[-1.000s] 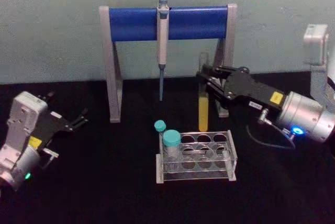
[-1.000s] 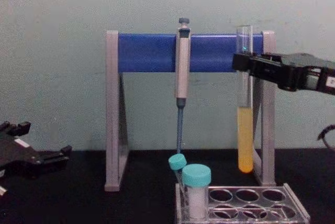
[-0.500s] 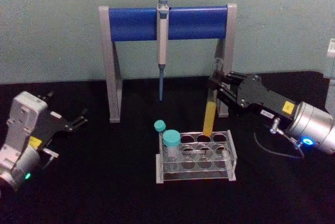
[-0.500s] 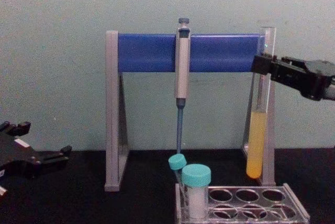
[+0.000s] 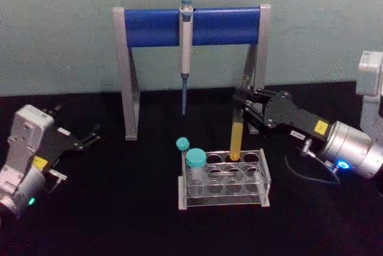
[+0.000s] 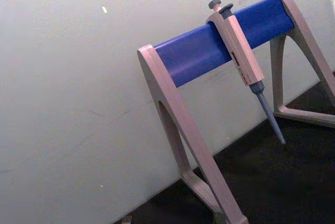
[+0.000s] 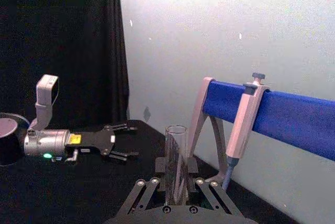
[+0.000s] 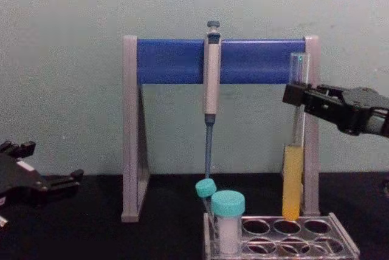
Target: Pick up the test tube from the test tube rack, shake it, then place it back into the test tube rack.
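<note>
A: Where do we hold the test tube (image 5: pixel 236 139)?
B: The right gripper (image 5: pixel 242 106) is clamped on its bare upper glass, and its base meets a rear hole of the test tube rack (image 5: pixel 224 199). We judge it light, rigid, slick, fragile and uncapped, so we keep it upright.
A: Obstructions?
B: Teal-capped vials (image 5: pixel 195 159) stand at the rack's left end, and a pipette stand (image 5: pixel 127 76) leg is just behind. The left gripper (image 5: pixel 90 136) sits parked at the table's left, fingers apart.

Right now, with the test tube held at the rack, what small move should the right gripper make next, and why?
Probably lower the right gripper straight down. It is shut on the test tube, which stands nearly upright with its yellow tip just at a back-row hole of the test tube rack, not yet seated. The left gripper sits parked, open, at the left.
</note>
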